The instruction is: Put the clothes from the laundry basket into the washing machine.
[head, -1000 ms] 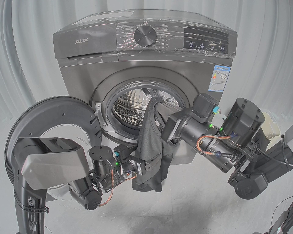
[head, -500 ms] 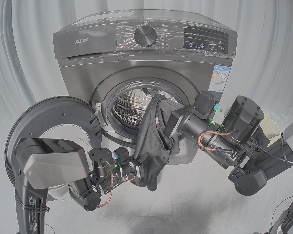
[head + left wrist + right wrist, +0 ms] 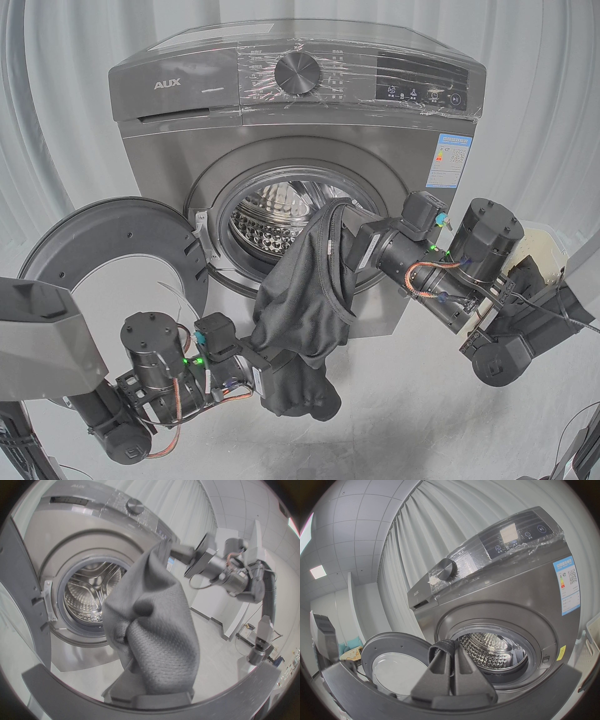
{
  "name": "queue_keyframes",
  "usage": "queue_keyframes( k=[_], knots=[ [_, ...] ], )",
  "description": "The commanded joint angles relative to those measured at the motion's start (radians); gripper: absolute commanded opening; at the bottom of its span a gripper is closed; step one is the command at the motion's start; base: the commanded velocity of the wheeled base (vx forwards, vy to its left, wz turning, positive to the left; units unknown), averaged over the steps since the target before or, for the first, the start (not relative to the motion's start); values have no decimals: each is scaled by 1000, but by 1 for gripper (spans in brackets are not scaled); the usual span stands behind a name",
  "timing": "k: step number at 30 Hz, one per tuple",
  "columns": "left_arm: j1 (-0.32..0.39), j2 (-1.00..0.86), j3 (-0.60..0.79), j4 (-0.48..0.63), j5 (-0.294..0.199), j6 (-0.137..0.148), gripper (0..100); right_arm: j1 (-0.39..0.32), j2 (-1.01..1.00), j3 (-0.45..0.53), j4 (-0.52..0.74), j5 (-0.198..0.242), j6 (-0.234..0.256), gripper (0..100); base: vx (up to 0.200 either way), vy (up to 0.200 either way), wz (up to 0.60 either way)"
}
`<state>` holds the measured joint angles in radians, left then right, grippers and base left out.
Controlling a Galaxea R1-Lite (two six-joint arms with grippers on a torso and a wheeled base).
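Though cloth-veiled, right gripper (image 3: 452,655) on garment (image 3: 306,287)

The head view looks forward and down from up high onto the front of the washing machine (image 3: 294,125), fairly near, with the drum opening (image 3: 275,219) about in the middle

The left wrist view sits low and close behind the dark garment (image 3: 156,620), facing up and across toward the same opening, with the right arm (image 3: 231,577) farther off

The right wrist view looks along the right end effector (image 3: 449,650) at the machine's front from nearby, angled upward enough to catch the ceiling (image 3: 347,527)

All three share the drum opening; the head and right wrist views also share the open door (image 3: 390,639)
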<state>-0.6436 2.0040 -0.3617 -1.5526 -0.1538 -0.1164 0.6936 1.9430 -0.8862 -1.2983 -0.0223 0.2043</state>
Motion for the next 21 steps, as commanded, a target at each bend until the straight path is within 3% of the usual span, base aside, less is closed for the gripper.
queue_keyframes(
  k=[1, 14, 21],
  knots=[
    [-10, -159, 49, -1, -9, -5, 0, -8, 54, 30, -4, -1, 4, 0, 0, 0, 0],
    [13, -191, 32, -1, -6, -11, 0, 41, 97, 251, -61, 25, -9, 0, 0, 0, 0],
    [13, -185, 24, -1, -1, -26, 0, 64, 96, 279, -81, 32, -9, 0, 0, 0, 0]
  ],
)
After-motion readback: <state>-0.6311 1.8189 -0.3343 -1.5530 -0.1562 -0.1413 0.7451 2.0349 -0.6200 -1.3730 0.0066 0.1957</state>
